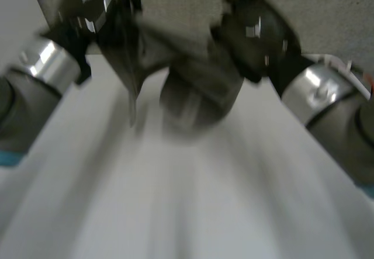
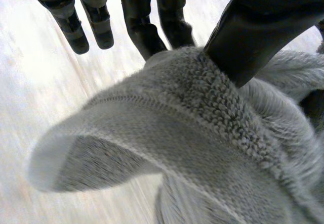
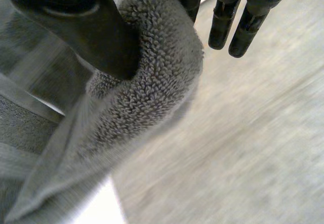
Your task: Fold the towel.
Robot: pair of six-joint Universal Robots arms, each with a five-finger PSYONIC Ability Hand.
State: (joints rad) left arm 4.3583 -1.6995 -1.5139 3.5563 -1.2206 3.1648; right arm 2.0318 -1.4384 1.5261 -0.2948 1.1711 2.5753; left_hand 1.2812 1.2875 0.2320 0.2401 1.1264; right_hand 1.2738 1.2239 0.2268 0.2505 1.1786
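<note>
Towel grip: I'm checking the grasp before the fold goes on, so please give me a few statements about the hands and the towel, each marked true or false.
1. The left hand pinches the towel under its thumb. True.
2. The right hand is open and clear of the towel. False: its thumb presses a bunched edge of the towel against its fingers.
3. The towel is grey terry cloth. True.
4. The towel lies spread flat on the table. False: both hands hold it and it is bunched between them.
</note>
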